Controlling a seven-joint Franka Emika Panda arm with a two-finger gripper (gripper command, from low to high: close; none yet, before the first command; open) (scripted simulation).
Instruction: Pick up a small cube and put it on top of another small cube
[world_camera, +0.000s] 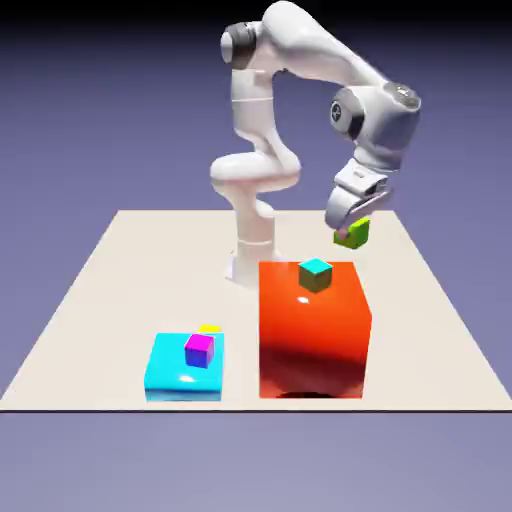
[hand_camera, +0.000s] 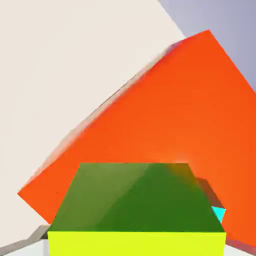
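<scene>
The fingers (world_camera: 342, 230) are closed on the lime cube (world_camera: 351, 234), holding it in the air above the counter (world_camera: 120, 300), just behind and to the exterior view's right of the cyan-topped cube (world_camera: 316, 275), which sits on top of the big red block (world_camera: 312, 335). In the hand view the lime cube fills the bottom middle, its bright yellow-green face below a darker green one, with a corner of the cyan-topped cube showing beside it. Toward the exterior view's left, the magenta cube (world_camera: 199, 350) appears at the cyan block (world_camera: 184, 369), a bit of yellow (world_camera: 209, 329) showing behind them.
</scene>
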